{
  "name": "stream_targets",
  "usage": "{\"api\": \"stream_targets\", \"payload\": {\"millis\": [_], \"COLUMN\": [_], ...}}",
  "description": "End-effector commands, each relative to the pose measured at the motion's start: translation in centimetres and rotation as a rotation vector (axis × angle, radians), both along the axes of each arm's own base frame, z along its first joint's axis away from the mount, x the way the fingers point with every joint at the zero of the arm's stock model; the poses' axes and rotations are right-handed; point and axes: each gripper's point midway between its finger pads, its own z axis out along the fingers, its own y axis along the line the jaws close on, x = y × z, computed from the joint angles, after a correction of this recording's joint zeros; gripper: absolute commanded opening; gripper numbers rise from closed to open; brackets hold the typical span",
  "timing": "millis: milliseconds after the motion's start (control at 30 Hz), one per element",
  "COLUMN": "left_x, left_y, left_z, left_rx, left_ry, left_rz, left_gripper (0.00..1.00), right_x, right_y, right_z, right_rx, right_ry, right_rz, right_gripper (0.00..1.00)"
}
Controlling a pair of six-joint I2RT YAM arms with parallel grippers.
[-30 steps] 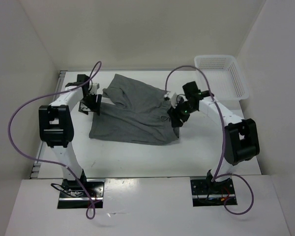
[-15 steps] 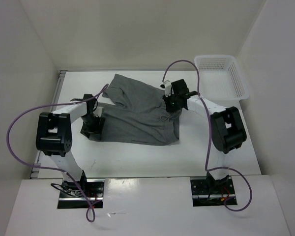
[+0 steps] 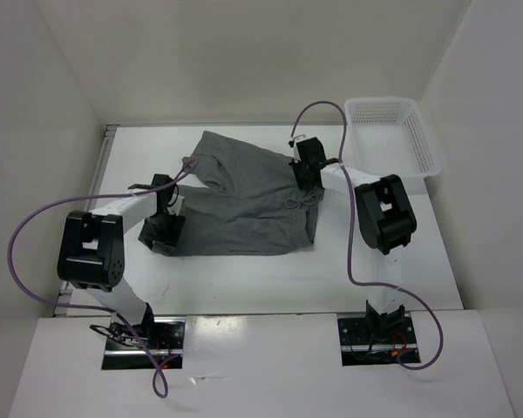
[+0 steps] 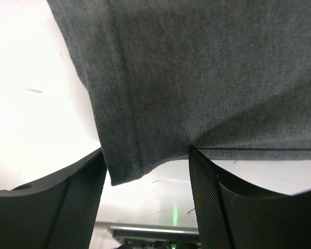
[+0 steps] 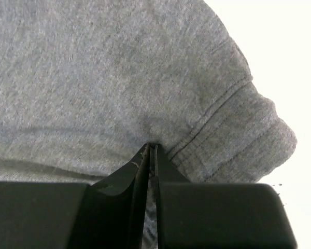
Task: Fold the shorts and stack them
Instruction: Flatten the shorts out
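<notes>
The grey shorts [image 3: 244,196] lie spread flat on the white table, with the waistband to the right and the legs to the left. My left gripper [image 3: 161,231] is open at the near-left leg corner. In the left wrist view [image 4: 147,176] the hem corner of the shorts [image 4: 197,78] lies between its wide-apart fingers. My right gripper [image 3: 303,174] is at the far end of the waistband. In the right wrist view [image 5: 152,150] its jaws are shut on a pinch of the shorts [image 5: 119,67], beside the gathered waistband [image 5: 238,135].
A white mesh basket [image 3: 392,135] stands at the back right corner. White walls close in the table [image 3: 244,274] on the left, back and right. Purple cables [image 3: 35,218] loop off both arms.
My left gripper moved from the far-left leg down to the near-left hem corner. My right gripper moved from the near-right edge up to the far end of the waistband and shut on it.
</notes>
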Motion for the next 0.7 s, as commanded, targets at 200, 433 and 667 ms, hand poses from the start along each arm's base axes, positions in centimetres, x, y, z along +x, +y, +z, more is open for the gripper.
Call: {"api": "stream_targets", "payload": {"millis": [200,433,667], "left_x": [11.0,22.3,28.7], "left_y": [-3.6,-4.4,-5.1], "left_z": [10.9,10.0,7.9], "left_rx": [-0.203,-0.294,-0.324], "left_ry": [-0.3,-0.401,-0.502], "left_rz": [-0.038,-0.044,-0.07], "left_gripper": [0.75,0.78,0.8], "right_x": [3.5,7.1,8.5], "right_y": [4.7,2.6,0.3], "right_z": [9.7,11.5,10.4], "right_rx": [0.18,0.071,-0.01], "right_ry": [-0.183,-0.311,-0.338], "right_rz": [0.215,0.097,0.013], "right_gripper": [0.24,0.32,0.36]}}
